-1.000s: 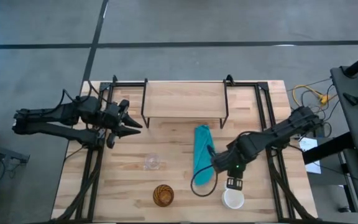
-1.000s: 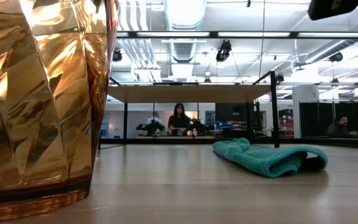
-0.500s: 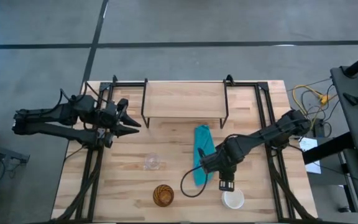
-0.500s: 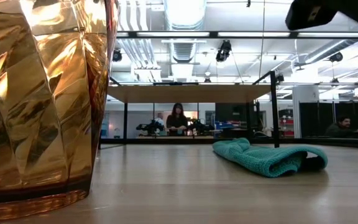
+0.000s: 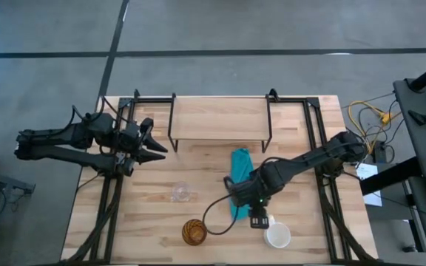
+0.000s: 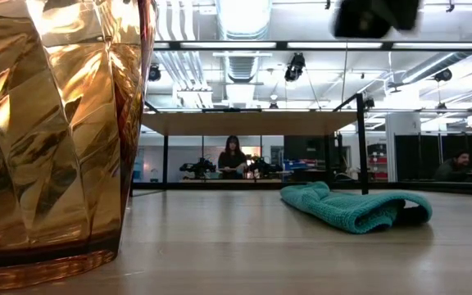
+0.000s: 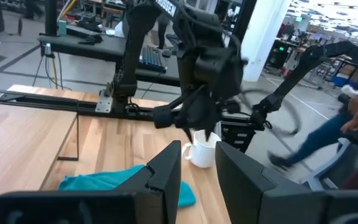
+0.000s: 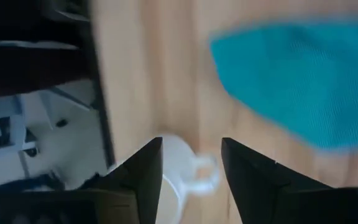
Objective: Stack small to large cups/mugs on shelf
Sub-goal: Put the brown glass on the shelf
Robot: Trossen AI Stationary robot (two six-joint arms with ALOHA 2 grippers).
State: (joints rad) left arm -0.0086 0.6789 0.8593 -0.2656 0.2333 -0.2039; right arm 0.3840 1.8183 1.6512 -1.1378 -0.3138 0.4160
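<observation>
The white mug (image 5: 277,236) stands upright on the table near its near edge, its handle (image 8: 207,169) showing in the right wrist view. My right gripper (image 5: 248,201) hovers open above the teal cloth's near end (image 5: 237,205), just left of the mug and touching nothing. The amber cup (image 5: 194,232) and the clear glass (image 5: 180,193) stand on the table left of the cloth. The shelf (image 5: 219,118) stands at the far middle. My left gripper (image 5: 159,148) waits open at the left, level, pointing toward the table's right.
The teal cloth (image 5: 239,177) lies lengthwise in front of the shelf's right legs (image 5: 267,140). A black cable loops in the air from my right wrist. People stand in the room beyond the table (image 6: 232,156).
My right gripper has gone from just above the mug toward the table's left edge, over the cloth's near end. The mug has stayed where it was.
</observation>
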